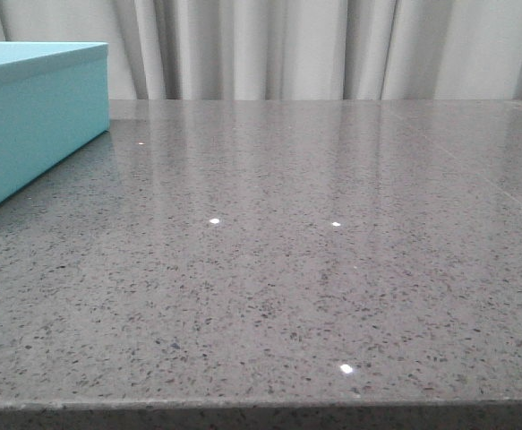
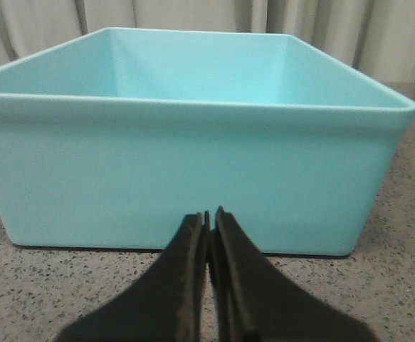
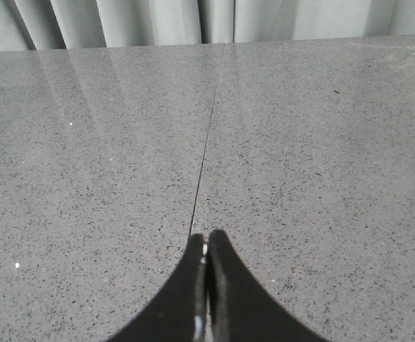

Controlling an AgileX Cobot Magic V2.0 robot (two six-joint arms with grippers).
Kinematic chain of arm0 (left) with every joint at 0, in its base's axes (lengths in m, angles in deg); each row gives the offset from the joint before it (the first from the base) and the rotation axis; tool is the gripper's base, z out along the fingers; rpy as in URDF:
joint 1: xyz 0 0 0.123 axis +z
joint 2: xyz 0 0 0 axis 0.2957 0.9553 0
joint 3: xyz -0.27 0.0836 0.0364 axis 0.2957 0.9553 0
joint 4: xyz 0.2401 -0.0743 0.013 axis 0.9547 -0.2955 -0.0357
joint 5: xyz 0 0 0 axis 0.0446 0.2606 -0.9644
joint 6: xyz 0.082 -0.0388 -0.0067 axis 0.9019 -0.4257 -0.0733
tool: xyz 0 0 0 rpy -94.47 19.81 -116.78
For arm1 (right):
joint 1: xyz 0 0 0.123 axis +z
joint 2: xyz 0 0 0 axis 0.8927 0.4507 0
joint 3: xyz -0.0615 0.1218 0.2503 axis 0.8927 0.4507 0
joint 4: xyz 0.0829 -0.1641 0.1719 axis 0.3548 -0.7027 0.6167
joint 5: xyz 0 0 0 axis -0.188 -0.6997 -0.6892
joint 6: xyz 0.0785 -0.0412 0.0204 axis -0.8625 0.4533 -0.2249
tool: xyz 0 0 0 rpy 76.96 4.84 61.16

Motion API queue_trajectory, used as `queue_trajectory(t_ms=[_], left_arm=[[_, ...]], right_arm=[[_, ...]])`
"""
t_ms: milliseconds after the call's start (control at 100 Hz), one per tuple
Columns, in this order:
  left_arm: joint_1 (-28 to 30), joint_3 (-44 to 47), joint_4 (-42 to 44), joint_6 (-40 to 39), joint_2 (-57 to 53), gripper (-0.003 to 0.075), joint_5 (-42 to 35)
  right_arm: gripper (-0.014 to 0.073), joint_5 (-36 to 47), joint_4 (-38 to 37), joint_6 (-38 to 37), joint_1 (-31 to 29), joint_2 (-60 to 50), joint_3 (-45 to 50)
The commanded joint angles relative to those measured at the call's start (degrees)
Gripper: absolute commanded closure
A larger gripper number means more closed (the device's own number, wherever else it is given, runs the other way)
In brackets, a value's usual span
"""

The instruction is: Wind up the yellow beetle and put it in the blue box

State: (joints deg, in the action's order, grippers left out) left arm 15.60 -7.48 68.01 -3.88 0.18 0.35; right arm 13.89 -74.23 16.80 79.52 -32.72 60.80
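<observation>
Both my left gripper [image 2: 208, 217] and right gripper [image 3: 206, 242] are pinched together empty, blue box [image 1: 37, 116] upper left, no yellow beetle visible, so I risk groping blindly.

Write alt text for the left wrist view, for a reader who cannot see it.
A large light turquoise blue box, open-topped and with nothing visible inside, fills most of the frame on a speckled grey table. The left gripper points at its near wall, black jaws closed and holding nothing. Pale curtains hang behind.
</observation>
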Motion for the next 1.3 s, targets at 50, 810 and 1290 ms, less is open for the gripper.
queue_trajectory(t_ms=[50,810,1290], left_arm=[[-0.03,1.23,-0.11,-0.60,-1.96,0.0738,-3.68],[-0.03,1.23,-0.11,-0.60,-1.96,0.0738,-3.80],[-0.03,1.23,-0.11,-0.60,-1.96,0.0738,-3.80]], right_arm=[[0.0662,3.85,-1.26,0.45,-0.09,0.40,-1.52],[0.0662,3.85,-1.26,0.45,-0.09,0.40,-1.52],[0.0662,27.32,-1.46,0.45,-5.18,-1.44,12.07]])
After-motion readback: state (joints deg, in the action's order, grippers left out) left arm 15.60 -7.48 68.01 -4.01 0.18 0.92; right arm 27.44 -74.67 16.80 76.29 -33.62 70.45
